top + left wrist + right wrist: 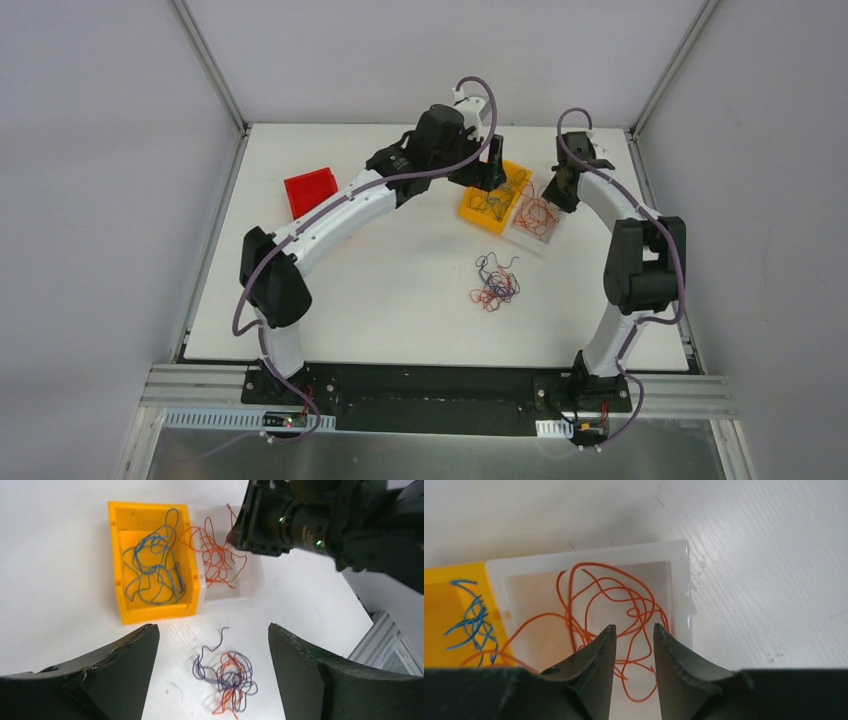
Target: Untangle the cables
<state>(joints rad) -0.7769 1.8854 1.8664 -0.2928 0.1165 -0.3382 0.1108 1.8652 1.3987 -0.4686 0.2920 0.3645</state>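
Note:
A tangle of purple and orange cables (pixel 495 283) lies loose on the white table, seen between my left fingers as a curly knot (pixel 227 676). My left gripper (pixel 212 628) hangs open high above the table with nothing in it, near the yellow bin (pixel 470 210). That bin (pixel 116 555) holds blue cables (pixel 152 570). My right gripper (pixel 634 627) hovers over the clear bin (pixel 589 557), jaws a little apart. Orange cables (pixel 599 587) lie in the bin below them, and none is pinched.
A red bin (pixel 312 190) stands at the back left of the table. The yellow and clear bins (pixel 549 240) sit side by side at the back centre. Grey walls and a metal frame enclose the table.

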